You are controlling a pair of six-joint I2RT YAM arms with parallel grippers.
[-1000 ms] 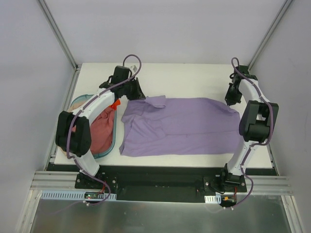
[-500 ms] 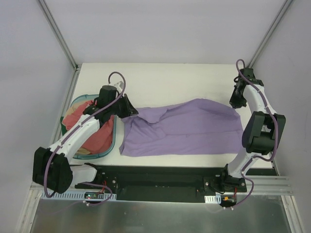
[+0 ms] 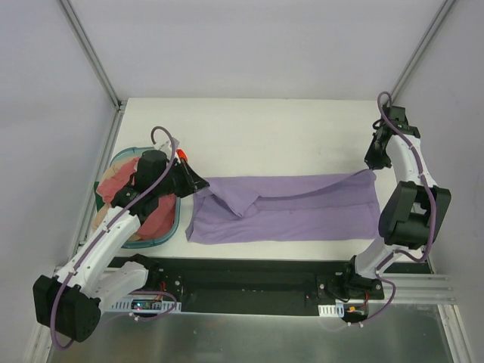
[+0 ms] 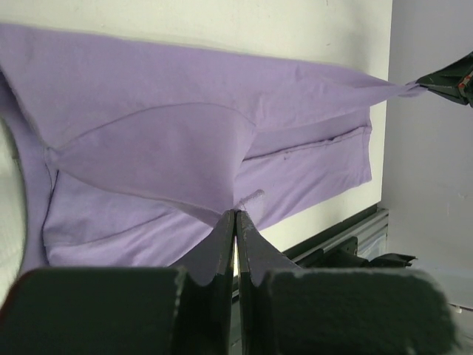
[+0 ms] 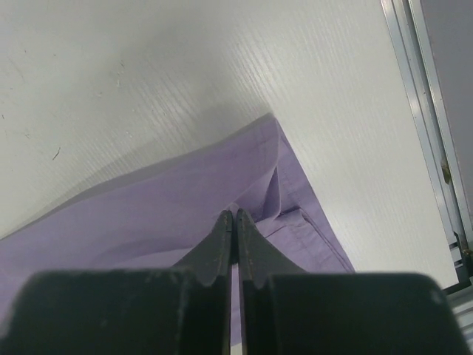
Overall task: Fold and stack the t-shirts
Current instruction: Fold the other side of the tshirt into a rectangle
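**White worktop, lavender tee held slack between two claws**

White worktop (image 3: 287,128) fills the floor of a pale grey booth, with both arms bolted at its near edge. Across the near half of it lies the lavender-purple short-sleeved cloth t-shirt (image 3: 302,219), its long side running left to right. The lower layer lies flat on the worktop. The upper layer is raised at its two ends and sags between the claws.

At the left edge of the worktop sits the teal oval plastic basket (image 3: 178,214), and a crumpled dusty pink-red cloth t-shirt (image 3: 119,180) is heaped inside it. The left arm reaches over the basket.

Left claw (image 3: 200,184) hangs just beside the basket's right rim, clenched on the left end of the lavender tee; in its wrist view the fingers (image 4: 225,244) are pressed together with purple cloth fanning out from their tips. Right claw (image 3: 372,168) is near the worktop's right edge, clenched on the tee's right end, where its wrist view shows the cloth gathered between its closed fingers (image 5: 222,240).
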